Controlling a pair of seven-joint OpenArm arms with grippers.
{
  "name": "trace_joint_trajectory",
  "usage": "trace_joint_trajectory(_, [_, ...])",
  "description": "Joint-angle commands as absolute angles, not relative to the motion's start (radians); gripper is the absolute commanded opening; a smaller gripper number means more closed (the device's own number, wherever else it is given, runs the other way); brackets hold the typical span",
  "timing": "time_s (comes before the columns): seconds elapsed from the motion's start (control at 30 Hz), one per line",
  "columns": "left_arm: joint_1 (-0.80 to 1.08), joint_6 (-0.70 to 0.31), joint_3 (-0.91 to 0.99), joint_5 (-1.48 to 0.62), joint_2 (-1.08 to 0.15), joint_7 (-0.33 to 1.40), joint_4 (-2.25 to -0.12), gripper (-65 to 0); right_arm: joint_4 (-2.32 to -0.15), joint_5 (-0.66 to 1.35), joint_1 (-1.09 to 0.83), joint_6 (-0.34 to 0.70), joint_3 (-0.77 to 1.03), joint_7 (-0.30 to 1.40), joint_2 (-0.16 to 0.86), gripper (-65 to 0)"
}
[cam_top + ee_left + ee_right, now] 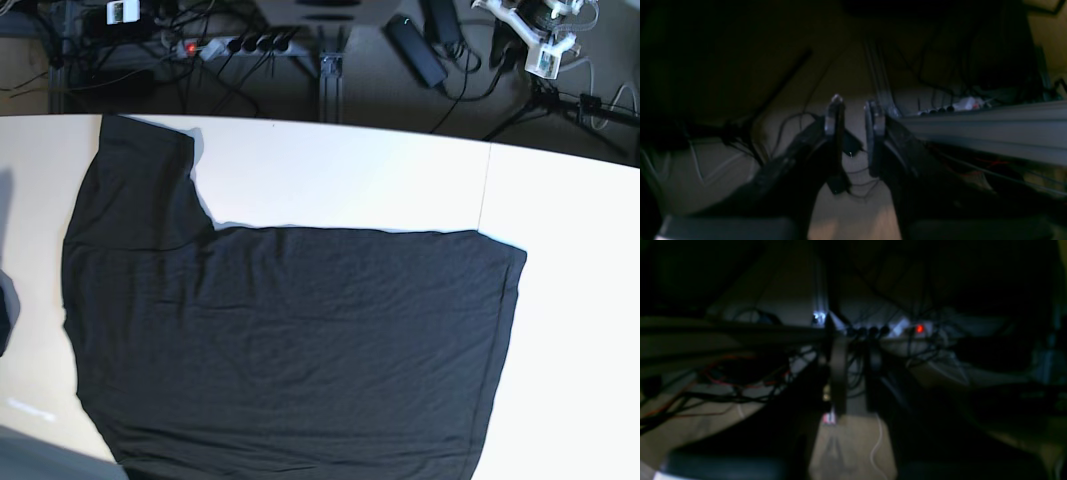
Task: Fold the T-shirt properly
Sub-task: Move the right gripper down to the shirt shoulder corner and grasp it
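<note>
The black T-shirt point(290, 340) lies spread flat on the white table point(340, 180) in the base view, with one short sleeve point(140, 170) reaching toward the far left. Its near edge runs out of frame. No print shows. Both grippers show partly at the top edge of the base view. In the dim left wrist view my left gripper point(855, 106) is open and empty, with floor and cables behind it. In the dim right wrist view my right gripper point(855, 356) is open and empty. The T-shirt is out of both wrist views.
Behind the table's far edge lie a power strip with a red light point(230, 45), tangled cables, a black power adapter point(415, 45) and a metal frame post point(330, 60). A seam point(485, 200) crosses the table on the right. The strip also shows in the right wrist view point(907, 328).
</note>
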State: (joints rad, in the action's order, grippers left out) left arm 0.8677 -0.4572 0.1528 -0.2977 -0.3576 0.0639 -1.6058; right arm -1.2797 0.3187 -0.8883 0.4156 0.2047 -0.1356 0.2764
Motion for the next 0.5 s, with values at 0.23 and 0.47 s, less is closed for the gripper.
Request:
trace_joint_trajectory(0.23, [0.971,-0.466,0.272,-0.466,-0.366,0.209,-1.925,-30.2,-1.673,0.525,-1.099,0.477,0.282,-0.141,0.291,-55.1])
trace_joint_trajectory(0.47, [0.973,-0.469,0.302,-0.528,-0.366,0.275,-2.047,-30.2,-1.843,0.71,-1.082,0.479,0.442,0.013,0.291,-45.0])
